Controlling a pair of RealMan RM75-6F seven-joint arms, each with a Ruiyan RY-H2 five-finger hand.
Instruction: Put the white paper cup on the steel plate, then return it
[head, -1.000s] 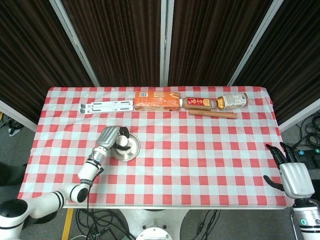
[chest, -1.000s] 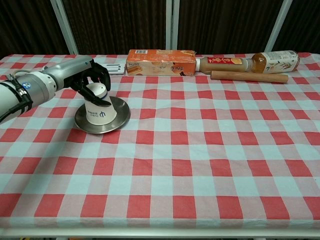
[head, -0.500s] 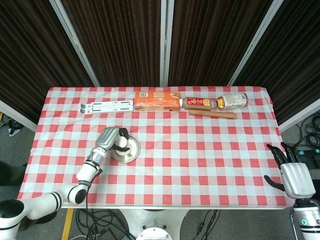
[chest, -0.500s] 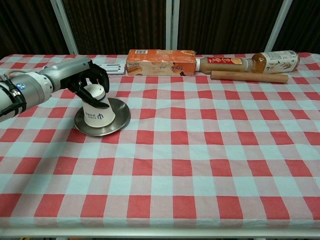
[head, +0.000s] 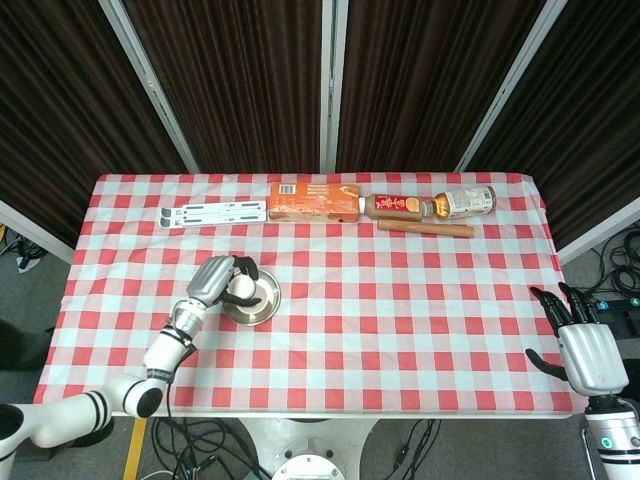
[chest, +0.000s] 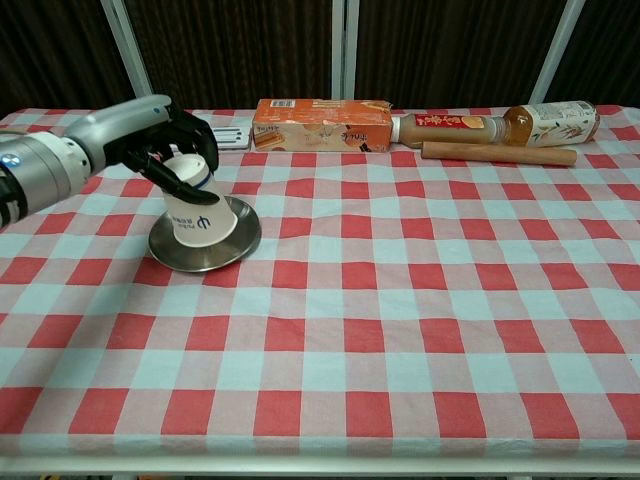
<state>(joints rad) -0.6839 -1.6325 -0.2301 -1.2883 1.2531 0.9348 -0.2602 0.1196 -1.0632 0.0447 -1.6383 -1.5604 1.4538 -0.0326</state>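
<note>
The white paper cup (chest: 200, 214) stands upside down and tilted over the steel plate (chest: 238, 243) at the table's left. My left hand (chest: 165, 146) grips the cup's upper end from the left, fingers curled around it. In the head view the same left hand's fingers wrap the cup (head: 241, 288), which sits above the plate (head: 262, 306). Whether the cup's rim touches the plate is hard to tell. My right hand (head: 586, 352) hangs off the table's front right corner, fingers spread, holding nothing.
An orange carton (chest: 322, 124) lies along the far edge, with two lying bottles (chest: 450, 127) (chest: 548, 122) and a wooden stick (chest: 498, 154) to its right. A white flat strip (head: 214, 211) lies at the far left.
My left hand has risen slightly with the cup, and the cup has tilted more over the plate. The left arm has drawn back a little. The right hand has stayed put.
</note>
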